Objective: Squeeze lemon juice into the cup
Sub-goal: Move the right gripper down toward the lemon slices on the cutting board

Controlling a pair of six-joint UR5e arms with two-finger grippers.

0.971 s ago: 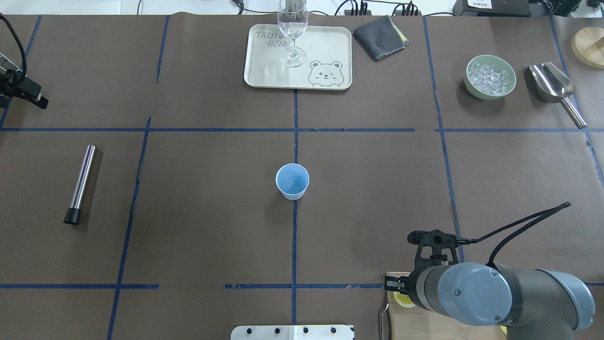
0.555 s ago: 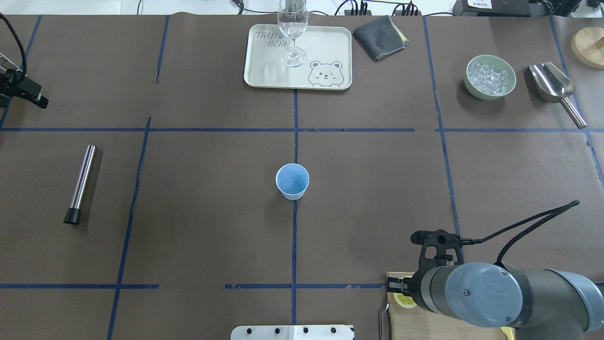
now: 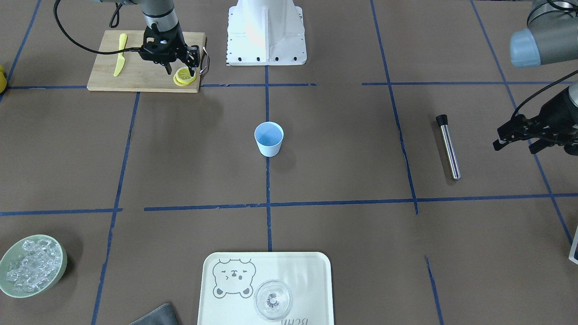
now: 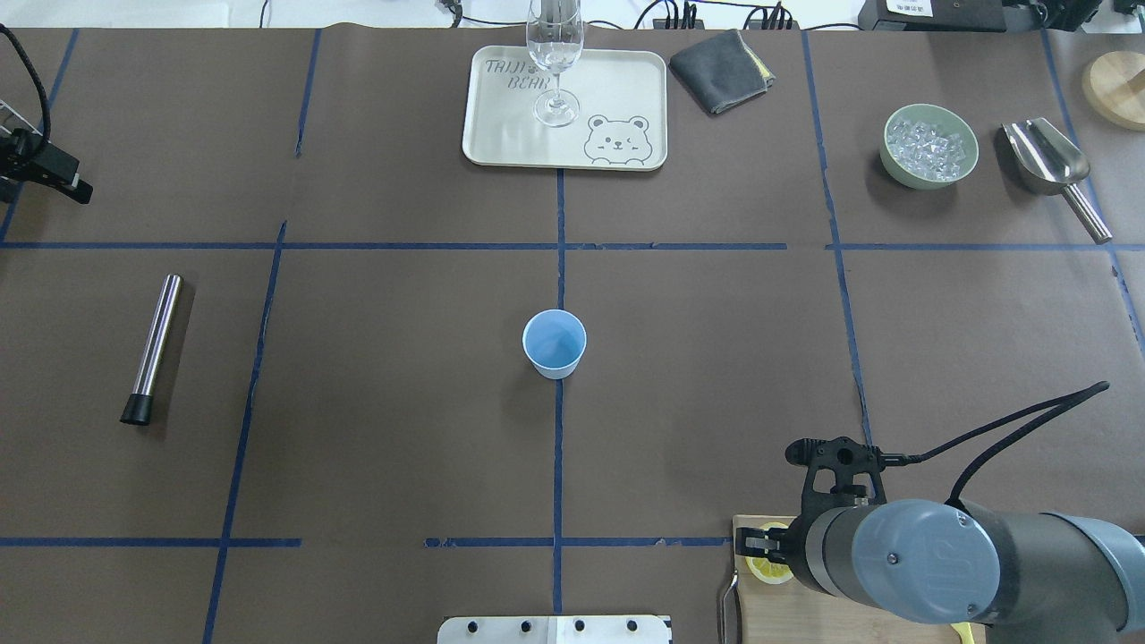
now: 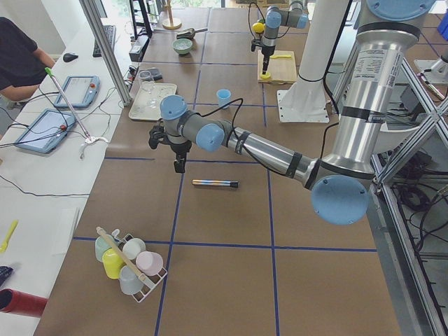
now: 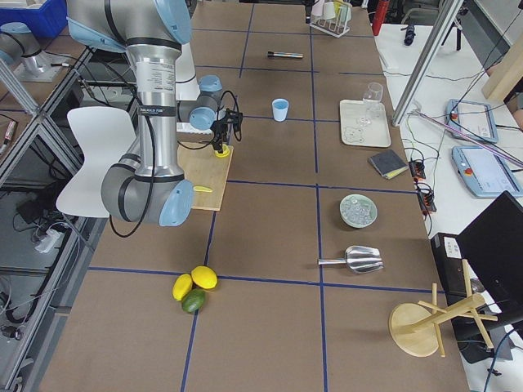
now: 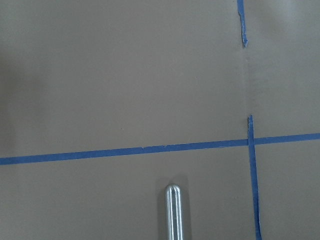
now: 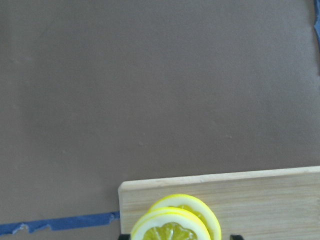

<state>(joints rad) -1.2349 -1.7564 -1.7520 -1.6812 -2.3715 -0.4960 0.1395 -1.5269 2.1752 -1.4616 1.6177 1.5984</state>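
Lemon slices (image 3: pixel 185 76) lie stacked at a corner of the cutting board (image 3: pixel 135 77), upper left of the front-facing view, well apart from the cup (image 3: pixel 269 137) mid-desk (image 3: pixel 361 158); the right gripper (image 3: pixel 181 72) stands spread wide astride the stack, holding nothing; overhead, its arm has slid slightly toward the lower right since a second ago; the left gripper (image 3: pixel 515 140), right edge, is unmoved; it is spread open.

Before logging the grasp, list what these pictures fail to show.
Count of lemon slices: stacked, cut by right wrist view's bottom edge; arm covers them overhead.
Right gripper touching them or not: too small in front view.
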